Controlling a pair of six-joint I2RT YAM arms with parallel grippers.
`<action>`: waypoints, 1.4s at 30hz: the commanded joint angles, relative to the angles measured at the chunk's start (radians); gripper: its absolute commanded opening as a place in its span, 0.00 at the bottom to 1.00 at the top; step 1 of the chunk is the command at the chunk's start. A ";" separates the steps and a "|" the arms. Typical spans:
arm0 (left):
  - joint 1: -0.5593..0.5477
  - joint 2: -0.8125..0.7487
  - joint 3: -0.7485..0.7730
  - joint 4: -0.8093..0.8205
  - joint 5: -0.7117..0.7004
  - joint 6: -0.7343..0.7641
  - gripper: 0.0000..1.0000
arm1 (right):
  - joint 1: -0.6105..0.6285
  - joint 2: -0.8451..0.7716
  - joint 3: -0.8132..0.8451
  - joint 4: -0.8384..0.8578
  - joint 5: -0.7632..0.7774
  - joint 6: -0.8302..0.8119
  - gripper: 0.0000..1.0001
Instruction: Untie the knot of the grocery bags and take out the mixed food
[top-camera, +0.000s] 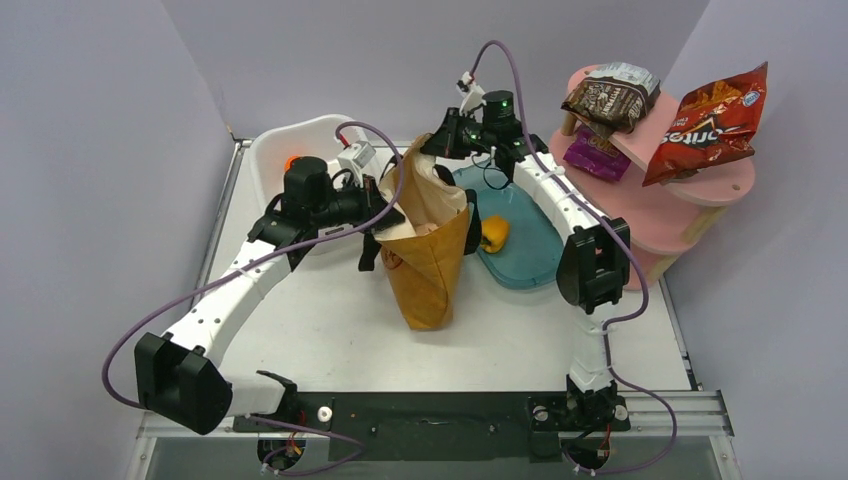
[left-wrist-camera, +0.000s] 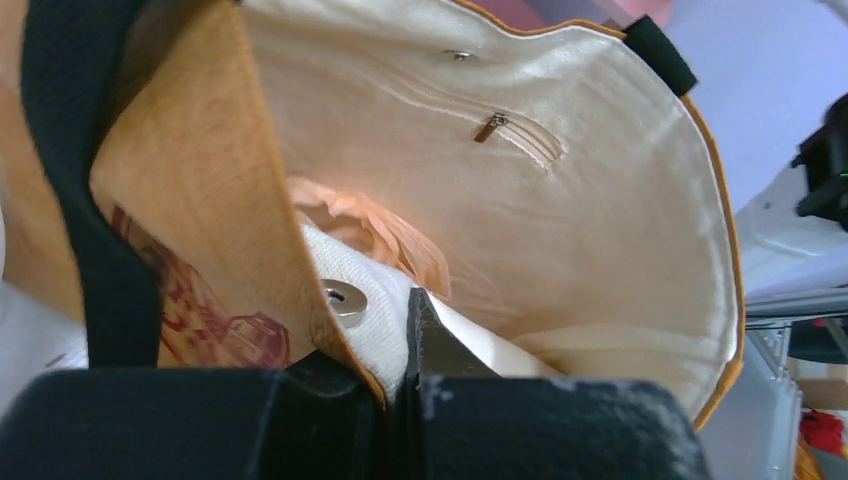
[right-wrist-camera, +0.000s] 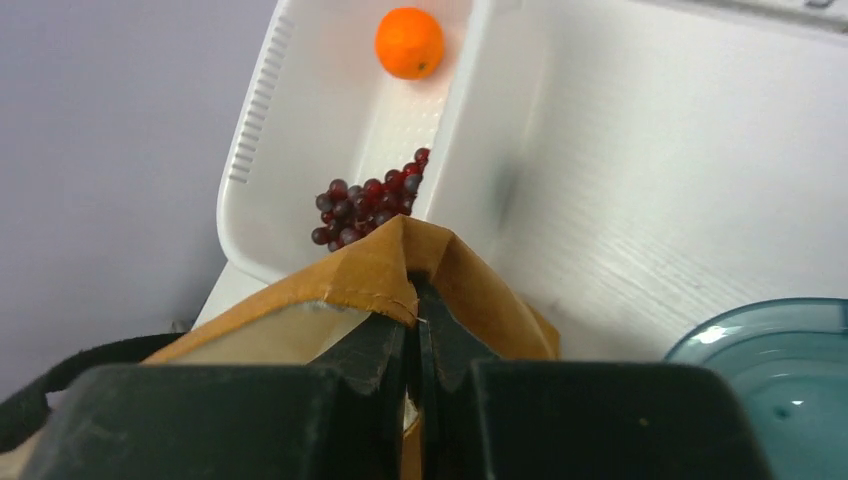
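**Tote held open, plastic bag inside, not yet out**

- Tote (top-camera: 428, 275) stands at table centre with its mouth up. The plastic bag (left-wrist-camera: 385, 232) sits low inside against the near wall, crumpled. Can't tell from here if its handles are knotted.
- Left gripper (top-camera: 392, 216) is clamped on the tote rim at 9 o'clock, jaws closed on the canvas just beside the snap (left-wrist-camera: 345, 297).
- Right gripper (right-wrist-camera: 412, 310) is pinched tight on the rim fold at 12 o'clock, pulling that edge up to a peak.
- Already out: orange (right-wrist-camera: 409, 42) and grapes (right-wrist-camera: 370, 205) in the white tub (top-camera: 262, 160) at 10 o'clock from the tote; pepper (top-camera: 494, 233) in the teal tub (top-camera: 530, 262) at 3 o'clock.
- Doritos (top-camera: 705, 125) and the brown snack bag (top-camera: 610, 100) are on the pink shelf (top-camera: 690, 215) at 2 o'clock.

My read of the step: get the plastic bag out of the tote.
- Both grippers are busy, so one has to let go. I'd keep the right holding 12 o'clock high so the mouth stays open.
- Free the left and send it straight down the inside wall.
- Grab the bunched film at the top, not a single layer. It's thin, so it will likely slip or tear.
- Lift vertically. If the tote rises with it, stop and regrip.
- Risk: with one hold, the canvas may fold over the opening.
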 joint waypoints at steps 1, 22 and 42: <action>0.017 0.016 0.006 0.100 -0.036 0.096 0.00 | -0.042 -0.067 0.047 0.127 0.121 0.003 0.00; 0.296 -0.150 -0.030 -0.029 0.073 0.169 0.45 | -0.033 -0.137 0.010 0.136 0.134 -0.078 0.79; 0.740 -0.049 0.280 -0.713 0.107 0.618 0.48 | -0.059 -0.848 -0.474 -0.269 0.319 -0.429 0.88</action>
